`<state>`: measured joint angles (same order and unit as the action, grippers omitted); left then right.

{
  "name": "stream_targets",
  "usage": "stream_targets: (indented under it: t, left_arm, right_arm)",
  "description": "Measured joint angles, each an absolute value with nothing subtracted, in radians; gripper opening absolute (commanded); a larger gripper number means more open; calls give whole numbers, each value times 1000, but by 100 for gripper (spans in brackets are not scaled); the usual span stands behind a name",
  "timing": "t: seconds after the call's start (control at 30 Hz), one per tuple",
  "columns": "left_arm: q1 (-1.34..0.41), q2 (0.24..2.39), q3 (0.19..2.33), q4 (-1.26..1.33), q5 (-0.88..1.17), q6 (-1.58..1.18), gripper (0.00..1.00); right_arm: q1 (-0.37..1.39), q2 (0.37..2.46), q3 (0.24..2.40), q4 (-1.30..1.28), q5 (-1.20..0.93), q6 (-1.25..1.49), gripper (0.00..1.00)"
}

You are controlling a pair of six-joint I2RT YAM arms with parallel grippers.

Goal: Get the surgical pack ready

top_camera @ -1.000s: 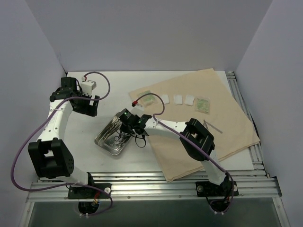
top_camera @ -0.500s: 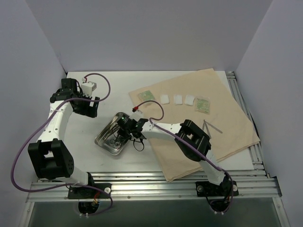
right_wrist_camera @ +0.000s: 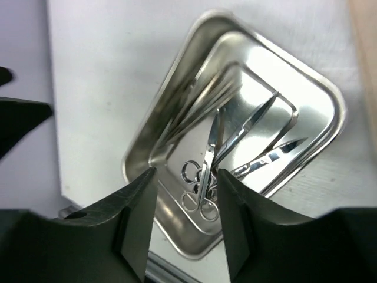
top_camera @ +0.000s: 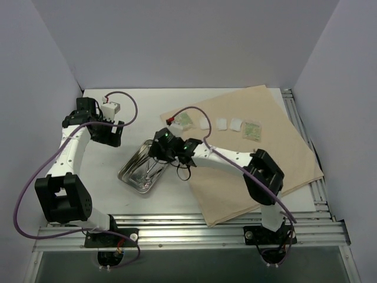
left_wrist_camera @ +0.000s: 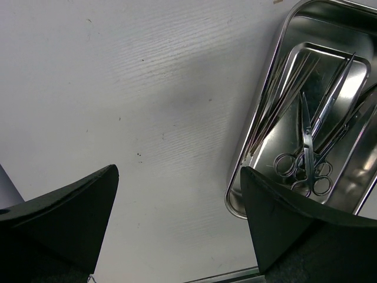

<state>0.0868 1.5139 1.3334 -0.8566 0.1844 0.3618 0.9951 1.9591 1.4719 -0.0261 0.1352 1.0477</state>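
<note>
my right gripper [right_wrist_camera: 185, 177] now back up off steel tray [right_wrist_camera: 321, 88], fingers part open, empty. scissors [right_wrist_camera: 207, 159] lie in tray, left of tan cloth [top_camera: 283, 153]; tangled handles hard to separate. left gripper [left_wrist_camera: 179, 171] wide, empty.

No text, brand, number or sign can be read in any view. The green packets [top_camera: 252, 130] on the tan cloth [top_camera: 288, 159] may carry print, but from overhead they are too small to tell. The steel tray [right_wrist_camera: 307, 112] and the scissors [right_wrist_camera: 203, 177] show no legible marking.
</note>
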Motion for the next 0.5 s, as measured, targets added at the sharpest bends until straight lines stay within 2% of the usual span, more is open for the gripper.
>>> stream_targets:
  t: [0.13, 0.23, 0.33, 0.5]
  left_arm:
    - [87, 1514, 1353, -868, 191, 354, 94]
    - [87, 1514, 1365, -875, 195, 351, 94]
    - [87, 1514, 1368, -886, 195, 351, 94]
    - [86, 1514, 1369, -903, 195, 351, 94]
  right_arm:
    - [841, 1799, 1461, -52, -4, 841, 35]
    - [671, 1696, 1470, -177, 1, 675, 32]
    - [498, 1627, 1473, -334, 23, 517, 25]
    - [270, 1612, 1412, -486, 47, 279, 30]
